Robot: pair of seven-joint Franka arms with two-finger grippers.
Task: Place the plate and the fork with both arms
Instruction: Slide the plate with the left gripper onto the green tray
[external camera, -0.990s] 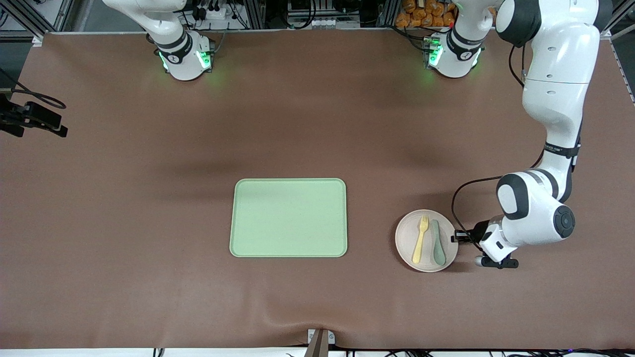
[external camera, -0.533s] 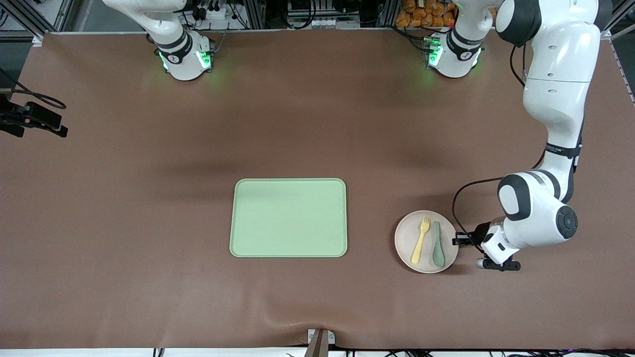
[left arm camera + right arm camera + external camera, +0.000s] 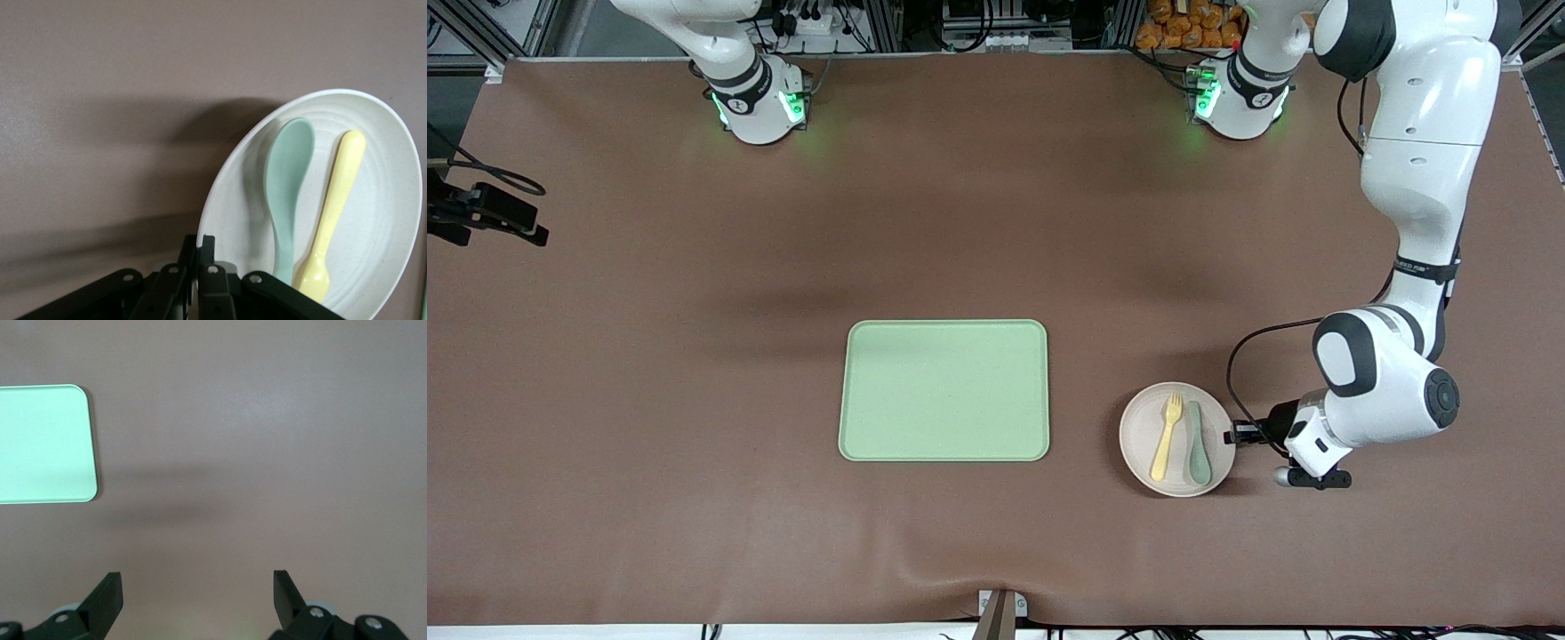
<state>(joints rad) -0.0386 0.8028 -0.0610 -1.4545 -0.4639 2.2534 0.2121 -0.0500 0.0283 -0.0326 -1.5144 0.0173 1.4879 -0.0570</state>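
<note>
The round pale plate (image 3: 1138,436) is held a little above the brown table toward the left arm's end, beside the green tray. On it lie the pale yellow fork (image 3: 1165,437) and a grey-green spoon (image 3: 1195,443), side by side. My left gripper (image 3: 1232,436) is shut on the plate's rim at the edge away from the tray. In the left wrist view my gripper (image 3: 201,243) pinches the rim of the plate (image 3: 380,227), with the fork (image 3: 333,207) and spoon (image 3: 287,187) on it. My right gripper (image 3: 197,587) is open and empty over bare table; it shows at the left edge of the front view.
The rectangular light green tray (image 3: 944,390) lies in the middle of the table; one end of the tray (image 3: 40,443) shows in the right wrist view. My black right gripper sticks in at the right arm's end of the table.
My left gripper has moved the plate, with fork and spoon on it, a little toward the tray and slightly nearer the front camera. The right arm has not visibly moved.
</note>
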